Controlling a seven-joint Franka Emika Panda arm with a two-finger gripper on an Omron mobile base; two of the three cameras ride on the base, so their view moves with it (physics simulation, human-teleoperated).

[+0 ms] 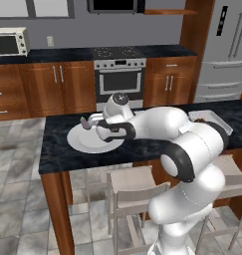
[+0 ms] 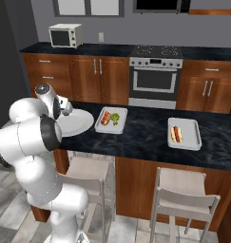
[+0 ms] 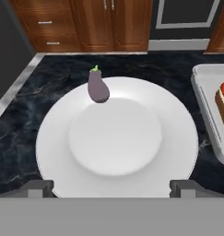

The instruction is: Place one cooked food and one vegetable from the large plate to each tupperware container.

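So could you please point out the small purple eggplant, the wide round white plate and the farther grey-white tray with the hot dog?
small purple eggplant (image 3: 98, 87), hand view, mid-body
wide round white plate (image 3: 115, 138), hand view, bare centre
farther grey-white tray (image 2: 190, 131), right base view, bare floor

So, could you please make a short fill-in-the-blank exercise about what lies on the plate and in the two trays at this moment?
1. The one food left on the large plate is a purple ____.
2. The tray nearer the plate holds a hot dog and green ____.
3. The farther tray holds a ____ and no vegetable.
4. The gripper hovers over the plate with its fingers ____.

Missing words: eggplant; broccoli; hot dog; open
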